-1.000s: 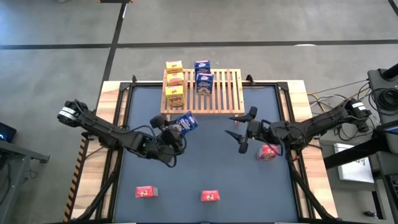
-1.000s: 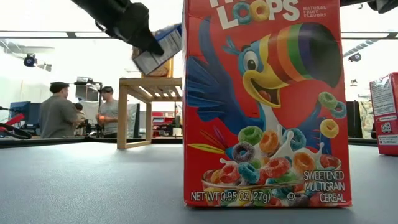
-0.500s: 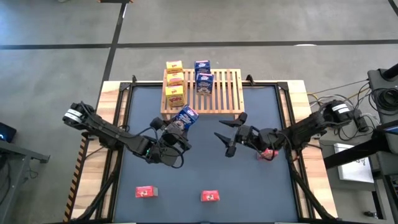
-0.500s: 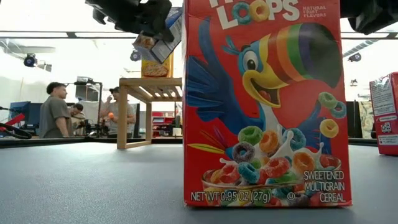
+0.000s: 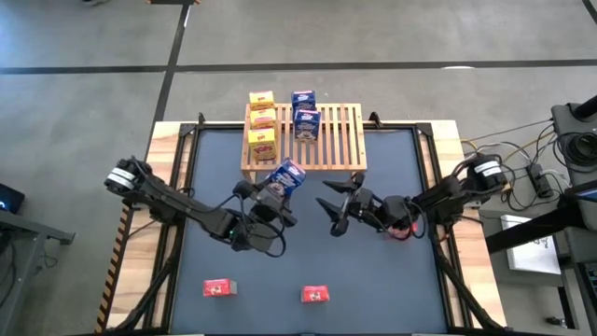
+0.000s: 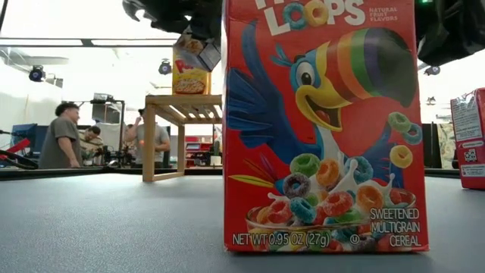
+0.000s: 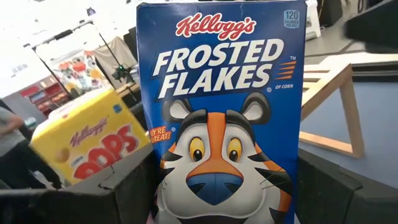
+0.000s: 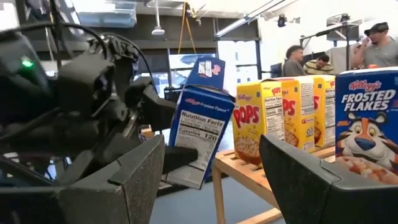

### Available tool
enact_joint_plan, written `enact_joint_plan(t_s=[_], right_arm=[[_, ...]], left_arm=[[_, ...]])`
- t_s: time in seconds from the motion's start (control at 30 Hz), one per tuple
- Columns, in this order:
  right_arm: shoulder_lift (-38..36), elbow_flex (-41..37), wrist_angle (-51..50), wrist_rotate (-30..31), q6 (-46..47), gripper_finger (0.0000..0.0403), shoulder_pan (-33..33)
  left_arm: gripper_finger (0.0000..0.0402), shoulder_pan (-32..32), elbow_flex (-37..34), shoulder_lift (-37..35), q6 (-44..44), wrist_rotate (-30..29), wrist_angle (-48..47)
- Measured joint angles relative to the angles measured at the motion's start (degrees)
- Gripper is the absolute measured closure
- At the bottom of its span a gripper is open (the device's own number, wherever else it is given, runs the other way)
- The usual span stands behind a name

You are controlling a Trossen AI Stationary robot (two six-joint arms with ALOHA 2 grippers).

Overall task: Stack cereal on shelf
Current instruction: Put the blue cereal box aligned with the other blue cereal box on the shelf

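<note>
While I watch from above, two small red cardboard cereal boxes (image 5: 219,288) (image 5: 315,295) stand upright near the near edge of the dark blue-grey tabletop (image 5: 392,280), well apart from each other. From table height one of them, with a toucan on its front (image 6: 322,129), fills most of what I see.

Mid-table, third red box (image 5: 403,227) sits at right, partly under the right arm. Right gripper (image 5: 338,207) is beside it toward centre, fingers spread, nothing between them.

Left gripper (image 5: 272,198) is left of centre, clamped on a blue Frosted Flakes box (image 5: 284,177); box held clear of the table, tilted, just short of the rack's near edge.

Far side: light wooden slatted shelf (image 5: 343,140). Three yellow Pops boxes (image 5: 262,124) stand in a row along its left part, running near to far. Two blue boxes (image 5: 305,113) stand just right of them.

Beyond the table, people (image 6: 64,136) in the room.
</note>
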Motion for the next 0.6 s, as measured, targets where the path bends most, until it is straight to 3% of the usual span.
enact_joint_plan(t_s=[0.23, 0.6], right_arm=[[3.83, 4.91, 0.37, -0.51, -2.79, 0.0141, -0.29], [6.57, 8.11, -0.64, -0.02, -0.49, 0.0045, -1.00]], left_arm=[[0.0119, 0.01, 4.76, 5.34, 5.22, -3.18, -0.02], [0.0119, 0.02, 6.56, 8.23, 6.17, -5.97, -0.15]])
